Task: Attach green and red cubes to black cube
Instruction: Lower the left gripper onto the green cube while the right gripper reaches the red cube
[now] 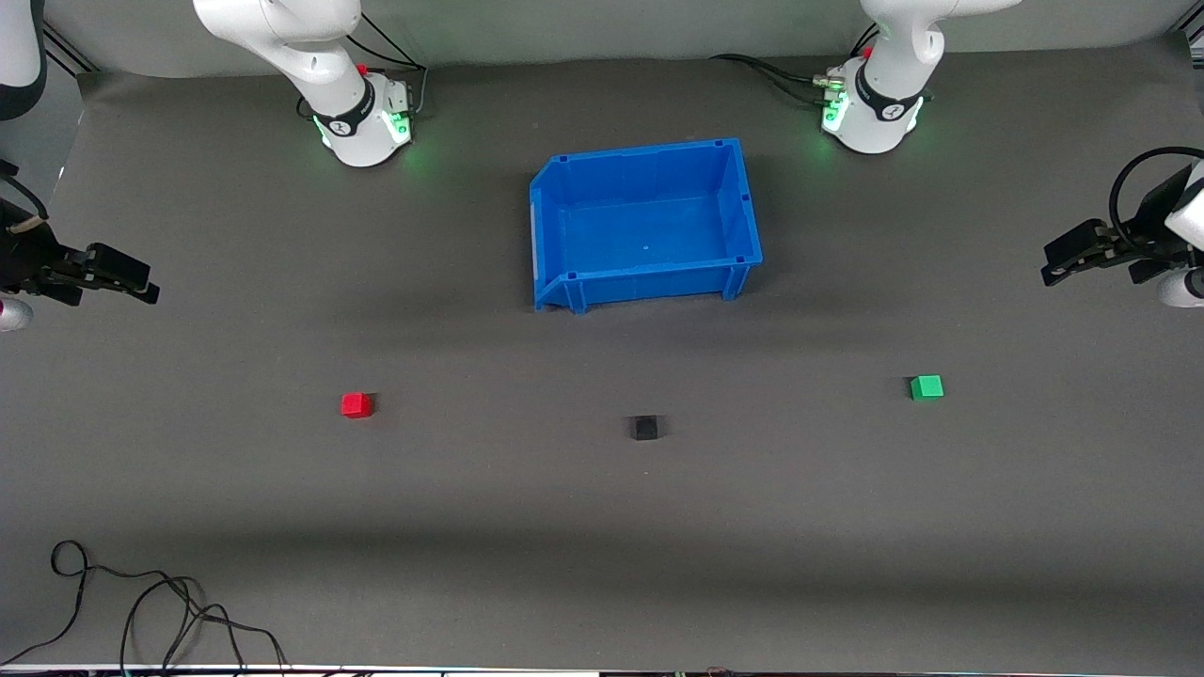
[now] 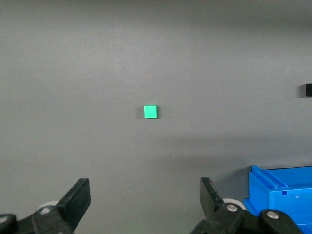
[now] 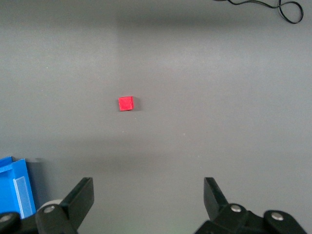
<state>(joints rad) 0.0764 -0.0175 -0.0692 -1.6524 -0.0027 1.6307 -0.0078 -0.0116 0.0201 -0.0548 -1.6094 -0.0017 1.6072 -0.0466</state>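
The black cube (image 1: 644,428) sits on the grey tabletop (image 1: 602,527), nearer the front camera than the blue bin (image 1: 743,212), which holds nothing. The red cube (image 1: 356,404) lies well apart toward the right arm's end, the green cube (image 1: 926,386) toward the left arm's. No writing is readable. The left hand (image 2: 145,200) and right hand (image 3: 148,197) wait over the table's ends, fingers spread apart, partly cut off by the picture edges.

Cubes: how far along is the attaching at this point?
Nothing is done yet. The red cube, black cube and green cube lie apart on the table. Nothing is in hand: the left gripper and right gripper hang open above it. All three cubes remain to be attached.
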